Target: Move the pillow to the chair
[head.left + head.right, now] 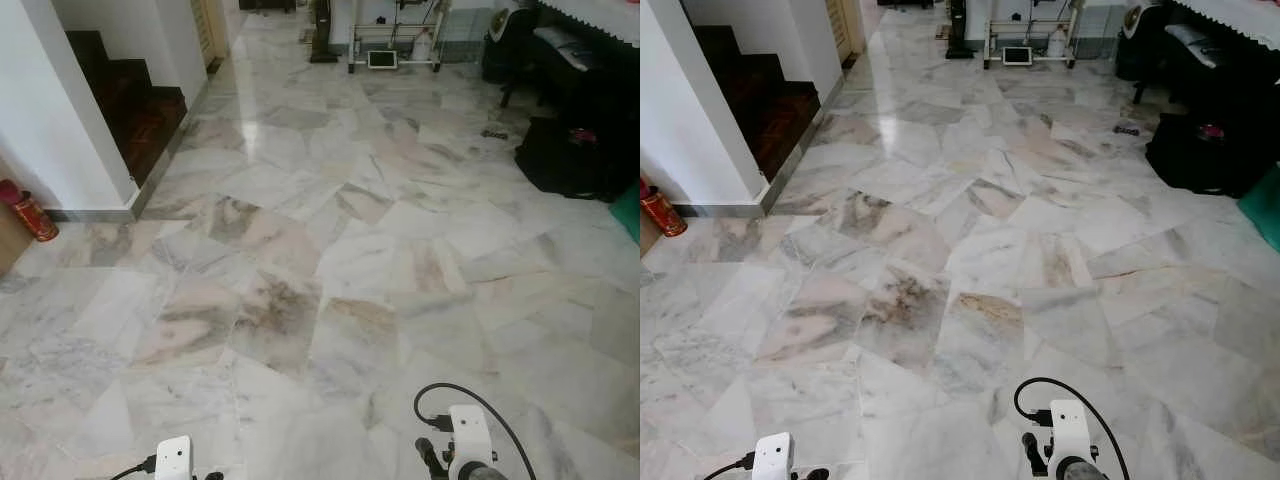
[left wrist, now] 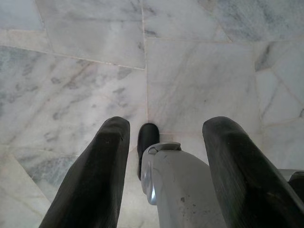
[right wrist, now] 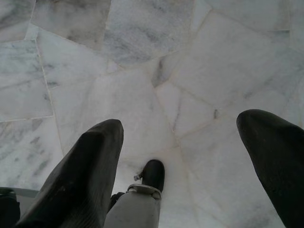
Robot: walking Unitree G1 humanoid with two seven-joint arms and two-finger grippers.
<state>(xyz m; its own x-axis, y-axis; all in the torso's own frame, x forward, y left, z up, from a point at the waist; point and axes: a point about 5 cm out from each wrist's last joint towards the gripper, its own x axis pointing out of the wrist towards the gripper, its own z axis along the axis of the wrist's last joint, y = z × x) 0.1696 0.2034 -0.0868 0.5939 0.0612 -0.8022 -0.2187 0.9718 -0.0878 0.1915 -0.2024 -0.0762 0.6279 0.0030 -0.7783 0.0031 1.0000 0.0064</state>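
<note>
Both arms hang low at my sides over a marble floor. My left gripper is open, its two black fingers spread with only floor tiles and my own silver leg between them. My right gripper is open too, with nothing in it, above my black foot. The white wrist mounts of the left arm and the right arm show at the bottom edge of the eye views. A dark chair-like shape stands far off at the back right; I cannot tell it clearly.
A white wall and dark wooden stairs rise on the left, with a red extinguisher at the wall's foot. Black furniture and a black bag line the right side. A white wheeled rack stands at the far end.
</note>
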